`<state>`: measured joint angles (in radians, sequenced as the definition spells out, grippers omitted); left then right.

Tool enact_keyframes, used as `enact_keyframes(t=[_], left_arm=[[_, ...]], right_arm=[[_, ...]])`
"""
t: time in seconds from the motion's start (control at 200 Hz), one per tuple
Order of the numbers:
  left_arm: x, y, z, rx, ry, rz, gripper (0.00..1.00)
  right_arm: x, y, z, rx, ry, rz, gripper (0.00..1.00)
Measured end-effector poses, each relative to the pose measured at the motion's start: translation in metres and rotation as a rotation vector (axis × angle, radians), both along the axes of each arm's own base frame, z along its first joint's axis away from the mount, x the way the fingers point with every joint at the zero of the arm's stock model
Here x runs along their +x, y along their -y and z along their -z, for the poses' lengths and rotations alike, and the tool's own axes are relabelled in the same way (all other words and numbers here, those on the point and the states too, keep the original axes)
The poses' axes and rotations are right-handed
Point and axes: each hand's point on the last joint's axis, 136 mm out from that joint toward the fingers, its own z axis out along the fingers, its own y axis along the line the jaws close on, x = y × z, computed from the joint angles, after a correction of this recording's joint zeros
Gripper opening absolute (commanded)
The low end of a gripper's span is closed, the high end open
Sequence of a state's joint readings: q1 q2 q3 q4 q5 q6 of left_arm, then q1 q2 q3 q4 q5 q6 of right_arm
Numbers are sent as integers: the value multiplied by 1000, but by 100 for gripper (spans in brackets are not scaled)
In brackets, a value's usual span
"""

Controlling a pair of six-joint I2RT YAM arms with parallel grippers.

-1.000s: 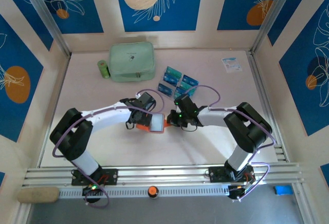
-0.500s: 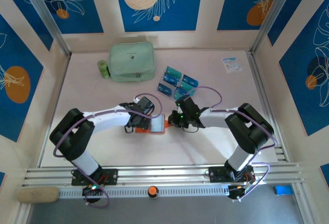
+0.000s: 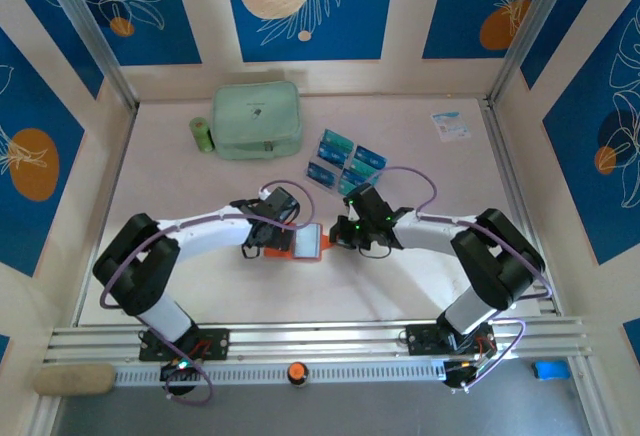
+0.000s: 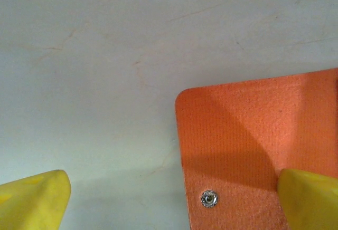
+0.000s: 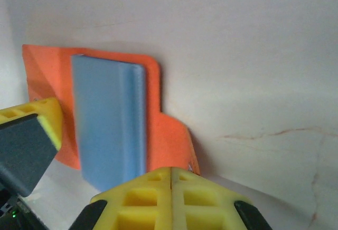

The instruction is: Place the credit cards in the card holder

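The card holder [image 3: 285, 250] is an orange wallet lying open mid-table, with its pale blue plastic sleeves on its right half. Several blue and teal credit cards [image 3: 346, 160] sit in rows in a clear plastic tray behind it. My left gripper [image 3: 262, 239] is open at the wallet's left edge. In the left wrist view its right finger [image 4: 311, 198] rests over the orange flap [image 4: 253, 140] near the snap button [image 4: 210, 199]. My right gripper [image 5: 170, 185] is shut at the wallet's [image 5: 166, 135] right edge, its tips touching a raised orange flap. The blue sleeves lie just beyond.
A mint-green zip pouch [image 3: 257, 119] and a small green roll [image 3: 201, 134] stand at the back left. A white-and-blue leaflet [image 3: 451, 125] lies at the back right. Aluminium rails [image 3: 320, 341] run along the near edge.
The left gripper has come down and slightly nearer onto the wallet's left edge. The right arm has shifted a little to the right. The wallet has stayed where it was.
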<state>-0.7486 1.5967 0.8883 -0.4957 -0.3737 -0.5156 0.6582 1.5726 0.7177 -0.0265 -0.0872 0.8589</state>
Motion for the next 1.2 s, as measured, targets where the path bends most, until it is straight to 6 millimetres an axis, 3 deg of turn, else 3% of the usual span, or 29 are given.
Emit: enact_keyframes(t=[0.415,0.755,0.975,1.2], left_arm=[[-2,0,-18,-52,29,-24,100],[-6,-5,-25,-62,47,-32,100],[-14,-14,-15,-37,28,-36,100],[-16,-16,-11,-31,25,-35,100]], right_arm=[[5,-50,-44,72,67,-107,0],[1,-66,-13,39,-5,-147,0],[5,-82,-12,61,-4,-172,0],[7,-83,-11,66,0,-171,0]])
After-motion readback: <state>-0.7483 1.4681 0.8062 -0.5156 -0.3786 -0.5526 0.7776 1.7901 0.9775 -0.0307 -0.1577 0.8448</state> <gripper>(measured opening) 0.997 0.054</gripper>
